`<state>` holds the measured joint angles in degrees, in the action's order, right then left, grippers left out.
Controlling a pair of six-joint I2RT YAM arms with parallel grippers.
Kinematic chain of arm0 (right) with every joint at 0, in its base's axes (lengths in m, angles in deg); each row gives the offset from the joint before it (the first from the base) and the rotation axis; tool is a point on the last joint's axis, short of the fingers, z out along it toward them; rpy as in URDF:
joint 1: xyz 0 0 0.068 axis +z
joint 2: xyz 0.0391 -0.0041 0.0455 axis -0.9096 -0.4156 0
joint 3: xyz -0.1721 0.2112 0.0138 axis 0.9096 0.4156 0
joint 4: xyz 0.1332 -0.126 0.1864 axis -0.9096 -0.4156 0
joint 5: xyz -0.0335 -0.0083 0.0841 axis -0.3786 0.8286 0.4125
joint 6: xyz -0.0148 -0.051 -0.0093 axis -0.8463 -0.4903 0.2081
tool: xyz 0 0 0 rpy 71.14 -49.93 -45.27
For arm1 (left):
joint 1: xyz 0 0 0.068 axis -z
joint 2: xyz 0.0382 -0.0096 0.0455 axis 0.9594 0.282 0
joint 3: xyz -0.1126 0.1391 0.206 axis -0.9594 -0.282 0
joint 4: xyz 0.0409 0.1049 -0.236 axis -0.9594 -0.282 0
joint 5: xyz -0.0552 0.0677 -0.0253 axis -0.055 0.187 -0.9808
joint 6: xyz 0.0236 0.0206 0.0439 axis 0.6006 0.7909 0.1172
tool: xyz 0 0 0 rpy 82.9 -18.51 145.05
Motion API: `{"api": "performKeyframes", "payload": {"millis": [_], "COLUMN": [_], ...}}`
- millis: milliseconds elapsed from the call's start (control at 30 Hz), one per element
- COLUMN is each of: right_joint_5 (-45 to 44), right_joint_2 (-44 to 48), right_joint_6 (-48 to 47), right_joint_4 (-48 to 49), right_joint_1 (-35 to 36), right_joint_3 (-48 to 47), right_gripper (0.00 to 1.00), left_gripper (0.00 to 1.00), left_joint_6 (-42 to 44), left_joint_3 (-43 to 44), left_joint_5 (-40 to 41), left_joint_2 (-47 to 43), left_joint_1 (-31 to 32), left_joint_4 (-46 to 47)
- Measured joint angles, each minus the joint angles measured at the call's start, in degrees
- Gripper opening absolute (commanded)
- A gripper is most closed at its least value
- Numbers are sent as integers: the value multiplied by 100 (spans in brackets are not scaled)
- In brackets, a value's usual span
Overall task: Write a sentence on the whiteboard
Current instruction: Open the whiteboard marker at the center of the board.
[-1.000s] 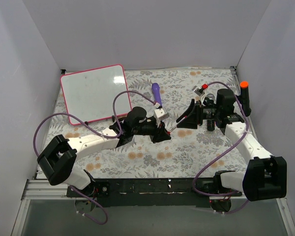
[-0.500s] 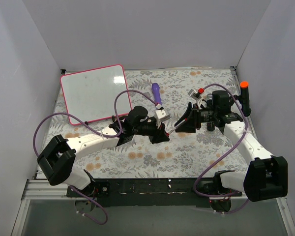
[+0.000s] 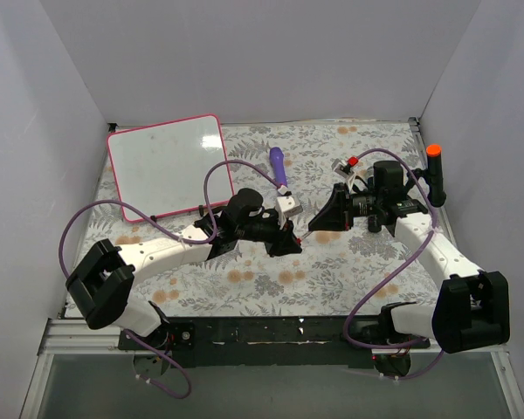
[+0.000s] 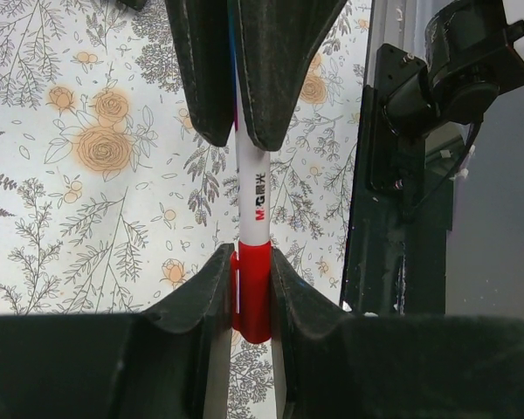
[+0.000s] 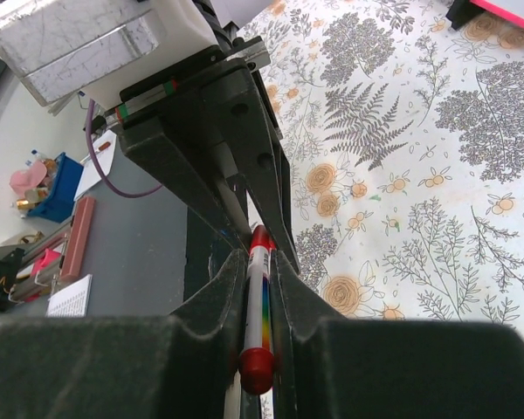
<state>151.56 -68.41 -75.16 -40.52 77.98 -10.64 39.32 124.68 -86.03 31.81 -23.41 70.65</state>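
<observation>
Two claws pinch one marker (image 4: 254,205) between them, your left claw (image 3: 286,238) on its red end and your right claw (image 3: 323,218) on the white barrel, its long axis running claw to claw, with the whiteboard (image 3: 166,166) well behind the left claw, nearer that arm.

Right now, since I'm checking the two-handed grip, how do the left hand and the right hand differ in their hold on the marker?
The left hand clamps the marker by its red cap; the right hand clamps the white barrel. The left hand reaches in from the whiteboard side, the right hand from the opposite side. Both are shut on the same marker, holding it above the floral cloth.
</observation>
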Motion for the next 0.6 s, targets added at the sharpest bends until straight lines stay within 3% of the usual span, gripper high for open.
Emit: {"api": "performKeyframes", "payload": {"millis": [200, 300, 333, 367, 600], "right_joint_5": [31, 70, 81, 87, 229], "right_joint_2": [0, 2, 2, 2, 4], "right_joint_6": [20, 39, 48, 70, 227], "right_joint_4": [42, 122, 138, 142, 149], "right_joint_1": [4, 33, 44, 55, 94], "right_joint_3": [-7, -7, -7, -7, -7], "right_gripper": [1, 25, 39, 43, 42], "left_gripper": [0, 0, 0, 0, 0], "left_joint_6": [0, -9, -17, -31, -33], "left_joint_3": [-20, -92, -114, -131, -138], "left_joint_5": [33, 66, 68, 72, 98], "left_joint_2": [-55, -146, -164, -179, -184], "left_joint_1": [0, 2, 2, 2, -4], "left_joint_4": [9, 57, 79, 92, 280]}}
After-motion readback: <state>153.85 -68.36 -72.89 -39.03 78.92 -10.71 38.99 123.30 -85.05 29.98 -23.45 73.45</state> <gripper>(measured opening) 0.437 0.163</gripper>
